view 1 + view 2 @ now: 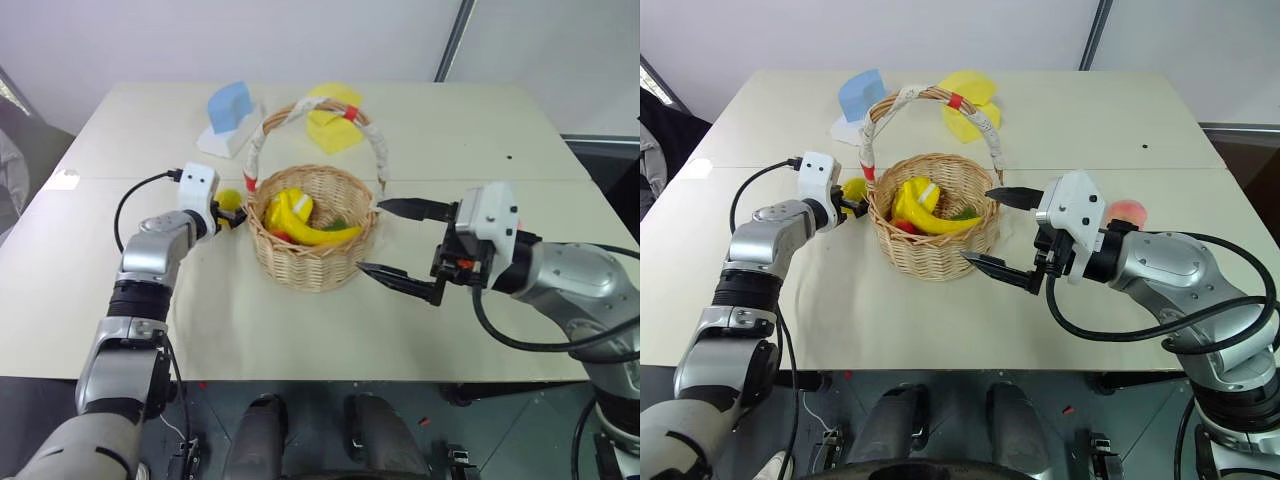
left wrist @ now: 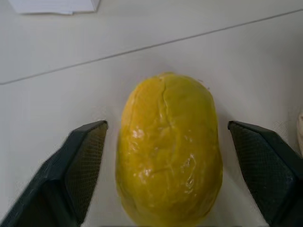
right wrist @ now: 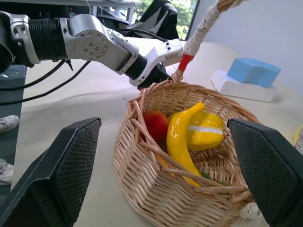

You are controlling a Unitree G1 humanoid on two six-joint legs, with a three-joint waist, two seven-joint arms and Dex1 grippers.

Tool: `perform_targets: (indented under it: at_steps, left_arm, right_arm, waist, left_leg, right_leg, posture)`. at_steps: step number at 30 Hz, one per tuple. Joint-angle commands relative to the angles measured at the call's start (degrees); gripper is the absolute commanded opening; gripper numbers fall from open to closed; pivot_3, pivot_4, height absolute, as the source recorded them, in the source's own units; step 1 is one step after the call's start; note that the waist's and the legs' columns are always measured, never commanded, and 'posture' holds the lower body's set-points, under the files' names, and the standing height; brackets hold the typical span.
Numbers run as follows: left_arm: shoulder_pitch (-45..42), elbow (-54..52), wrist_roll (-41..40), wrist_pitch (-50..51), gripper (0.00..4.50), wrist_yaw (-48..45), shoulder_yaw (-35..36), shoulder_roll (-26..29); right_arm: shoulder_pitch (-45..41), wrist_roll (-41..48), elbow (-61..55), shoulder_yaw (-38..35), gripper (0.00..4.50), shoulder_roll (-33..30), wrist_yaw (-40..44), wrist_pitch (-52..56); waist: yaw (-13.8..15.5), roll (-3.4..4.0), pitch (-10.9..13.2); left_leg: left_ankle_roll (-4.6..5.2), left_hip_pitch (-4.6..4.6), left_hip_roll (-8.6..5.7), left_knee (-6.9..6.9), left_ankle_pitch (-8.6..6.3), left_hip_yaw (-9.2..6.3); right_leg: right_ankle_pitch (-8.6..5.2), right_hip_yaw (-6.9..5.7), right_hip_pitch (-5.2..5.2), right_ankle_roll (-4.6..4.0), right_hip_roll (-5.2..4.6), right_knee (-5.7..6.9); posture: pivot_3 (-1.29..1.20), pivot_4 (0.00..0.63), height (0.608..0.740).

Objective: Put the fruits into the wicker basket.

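— Closing on the lemon (image 2: 168, 151) comes next for us: it lies on the table (image 1: 420, 330) just beside the wicker basket (image 1: 312, 262), between our left gripper (image 2: 168, 165) fingers, which stand apart and aren't touching it yet.

— Then we squeeze evenly across its middle, lift above the rim, and keep off the handle. Our right gripper (image 1: 395, 240)?

— Spread wide, empty, beside the basket. The banana bunch (image 1: 300, 220) already sits inside; a peach (image 1: 1127, 212) waits behind that arm.

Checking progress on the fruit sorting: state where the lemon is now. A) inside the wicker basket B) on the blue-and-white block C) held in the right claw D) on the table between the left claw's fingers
D: the lemon lies on the table between the left claw's two fingers, just outside the wicker basket.
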Motion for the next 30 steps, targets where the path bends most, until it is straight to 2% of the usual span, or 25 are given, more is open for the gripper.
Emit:
perform_targets:
  at_steps: [1,2,3,7,11,13,15,18,22,26,28,30]
  left_arm:
    - [-1.3,-0.9,0.3,-0.4,2.65,0.1,1.6,0.4]
    - [-1.2,-1.0,0.3,-0.3,2.12,0.4,1.9,0.6]
    - [-1.2,-1.0,0.3,-0.2,1.85,0.6,2.1,0.7]
    - [2.6,-6.1,-0.1,-1.1,1.82,0.5,5.5,5.0]
    - [9.0,-16.3,-5.7,-1.8,1.82,-4.5,11.7,8.5]
    - [16.0,-30.2,-15.6,1.4,1.82,-14.1,16.2,11.3]
    - [20.8,-43.4,-25.8,6.7,1.82,-20.9,17.5,13.4]
    - [19.9,-51.3,-32.1,11.6,1.82,-20.8,14.5,13.0]
    - [10.8,-51.5,-27.1,11.9,1.82,-15.1,3.4,7.2]
    - [6.6,-45.9,-20.5,9.8,1.82,-12.9,-3.3,4.5]
    - [5.1,-42.9,-19.2,8.5,2.88,-12.3,-4.5,2.3]
    - [4.8,-42.2,-18.6,6.7,3.85,-14.1,-5.7,1.4]
  right_arm:
    - [-1.4,-0.5,-1.7,0.0,4.5,0.6,-0.6,-0.7]
    - [-1.7,-0.6,-1.7,0.0,4.5,0.7,-0.7,-0.6]
    - [-1.8,-0.6,-1.6,0.1,4.5,0.8,-0.8,-0.6]
    - [-2.2,-1.4,-1.5,0.3,4.5,0.6,-0.7,-0.9]
    - [-2.1,-1.5,-1.2,-0.5,4.5,0.2,-0.4,-1.0]
    - [-1.4,-2.1,0.1,-1.5,4.5,-0.7,0.6,-1.5]
    - [-0.9,-3.0,2.4,-2.3,4.5,-1.6,2.0,-2.2]
    - [-0.7,-4.3,5.0,-2.7,4.5,-2.3,3.6,-3.4]
    - [-1.1,-6.2,7.8,-2.6,4.5,-2.2,4.8,-4.9]
    - [-0.5,-7.2,8.1,-2.9,4.5,-2.1,5.0,-5.0]
    - [0.5,-7.9,8.3,-3.8,4.5,-2.8,4.5,-4.4]
    - [2.9,-13.0,10.8,-4.9,4.5,-5.7,3.6,-5.3]
  waist:
    - [0.0,0.0,0.0]
    - [0.0,0.0,0.0]
    - [0.0,0.0,0.0]
    - [-0.3,0.0,0.0]
    - [-0.3,-0.01,0.0]
    - [0.0,-0.01,0.0]
    - [0.1,-0.01,0.0]
    - [1.3,0.0,0.0]
    - [1.4,0.02,0.0]
    - [0.8,0.01,0.0]
    - [0.5,0.01,0.0]
    - [0.4,0.01,0.0]
  left_leg:
    - [0.0,0.0,0.0,0.0,0.0,-0.01]
    - [0.0,0.0,0.0,0.0,0.0,-0.02]
    - [0.0,0.0,0.0,0.0,0.0,-0.02]
    - [0.0,0.0,0.0,0.0,0.0,-0.02]
    - [0.0,0.0,0.1,-0.13,0.0,-0.05]
    - [0.0,0.0,0.1,-0.14,0.0,-0.06]
    - [-0.01,-0.09,0.22,-0.16,0.0,-0.08]
    - [-0.07,-0.26,0.1,0.0,0.03,-0.12]
    - [-0.09,-0.14,0.02,0.19,0.04,0.06]
    - [-0.05,-0.1,-0.01,0.16,0.04,0.42]
    - [0.05,-0.13,0.02,0.08,-0.02,0.47]
    - [0.14,-0.19,0.04,0.01,-0.06,0.37]
  right_leg:
    - [0.0,0.0,0.0,0.0,0.0,0.01]
    - [0.0,0.0,0.0,0.0,0.01,0.01]
    - [0.0,0.0,0.0,0.0,0.01,0.01]
    - [0.0,0.0,0.0,0.0,0.01,0.01]
    - [0.01,0.04,-0.19,0.01,-0.01,0.13]
    - [0.0,-0.04,-0.17,-0.01,-0.02,0.16]
    - [-0.11,-0.03,-0.2,-0.21,-0.2,0.09]
    - [-0.14,-0.1,-0.18,-0.27,-0.47,-0.02]
    - [-0.07,-0.12,0.24,-0.39,-0.52,-0.34]
    - [0.04,0.0,0.34,-0.38,-0.33,-0.68]
    - [0.08,0.04,0.27,-0.16,-0.2,-0.75]
    - [0.11,0.0,0.21,0.15,-0.12,-0.71]
  posture:
    - [0.0,0.15,0.74]
    - [0.0,0.15,0.74]
    - [0.0,0.15,0.74]
    - [0.0,0.15,0.74]
    - [0.0,0.15,0.74]
    - [0.0,0.15,0.74]
    - [0.0,0.15,0.74]
    - [0.0,0.15,0.74]
    - [0.0,0.15,0.74]
    - [0.0,0.15,0.74]
    - [0.0,0.15,0.74]
    - [0.0,0.15,0.74]
